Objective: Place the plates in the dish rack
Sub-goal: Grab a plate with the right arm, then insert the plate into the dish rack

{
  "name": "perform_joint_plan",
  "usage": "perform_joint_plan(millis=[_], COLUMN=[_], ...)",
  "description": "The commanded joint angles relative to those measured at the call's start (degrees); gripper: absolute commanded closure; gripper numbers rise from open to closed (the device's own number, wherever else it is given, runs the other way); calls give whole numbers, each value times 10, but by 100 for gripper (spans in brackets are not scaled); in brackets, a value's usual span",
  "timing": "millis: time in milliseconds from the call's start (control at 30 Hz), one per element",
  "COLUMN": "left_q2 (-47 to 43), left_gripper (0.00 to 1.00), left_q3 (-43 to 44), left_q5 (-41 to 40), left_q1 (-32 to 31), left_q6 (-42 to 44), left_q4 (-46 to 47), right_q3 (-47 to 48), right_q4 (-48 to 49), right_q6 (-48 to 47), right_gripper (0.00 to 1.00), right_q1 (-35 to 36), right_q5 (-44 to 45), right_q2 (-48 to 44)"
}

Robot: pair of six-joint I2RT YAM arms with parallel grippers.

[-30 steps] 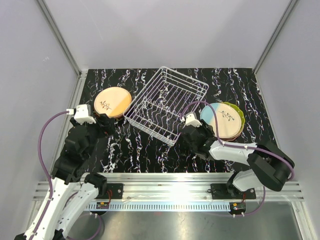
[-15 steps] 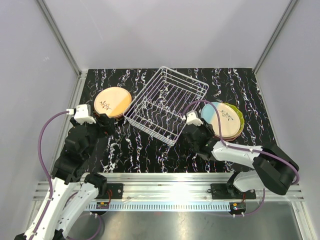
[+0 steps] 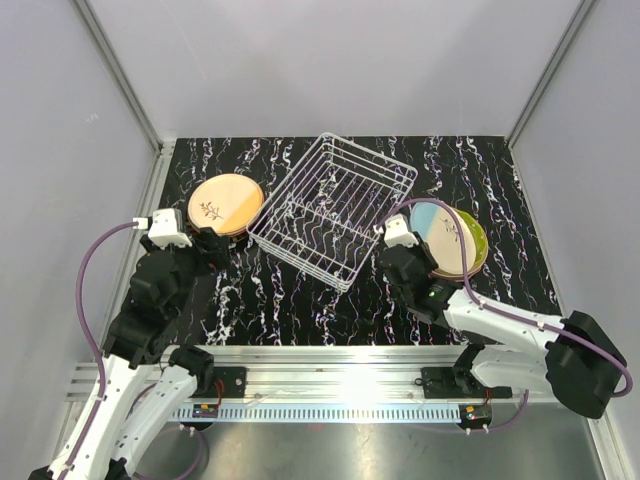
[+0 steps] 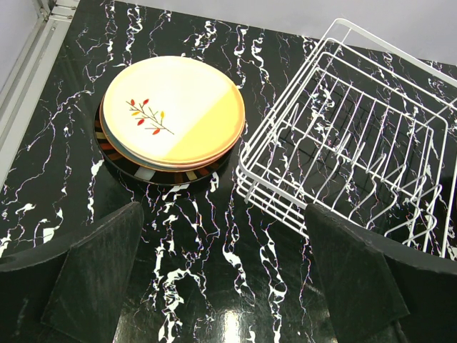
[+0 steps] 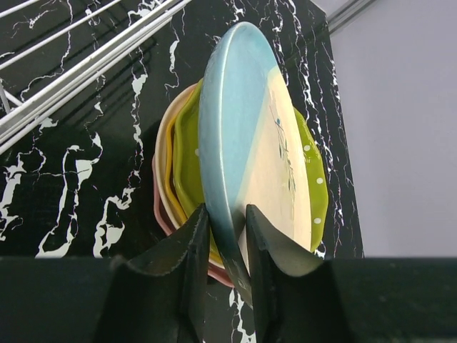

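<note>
- One cream-and-blue round plate (image 5: 243, 128), flat a second ago, now stands on edge above the yellow-green plate (image 5: 315, 179).
- Its rim is pinched in the right jaws.
- The left jaws hang wide open by the peach plate stack (image 4: 171, 114).
- The white wire dish rack (image 3: 330, 205) holds no plate yet.

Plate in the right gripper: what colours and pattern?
The plate is light blue and cream with a thin sprig; clearest in the right wrist view.

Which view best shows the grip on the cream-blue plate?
Right wrist: close up, the right gripper pinches the cream-blue plate at its rim. Top external shows the plate tilted, but the grip is hidden. Left wrist misses it.
</note>
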Motion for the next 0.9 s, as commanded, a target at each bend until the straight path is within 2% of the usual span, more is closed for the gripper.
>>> perform_joint_plan(millis=[0, 133, 533, 867], left_q2=[7, 5, 3, 3], left_gripper=[1, 1, 1, 1], left_q3=[3, 3, 2, 1], left_q5=[8, 7, 4, 4], left_q1=[-3, -2, -3, -3], left_q6=[2, 2, 2, 2], left_q4=[25, 24, 24, 24], right_q3=[30, 69, 112, 118], right_q4=[-7, -52, -81, -59], right_q6=[18, 29, 48, 43], right_gripper=[94, 100, 100, 100], right_q1=[-3, -3, -3, -4], right_q5=[23, 34, 23, 20], right_q2=[-16, -15, -93, -132])
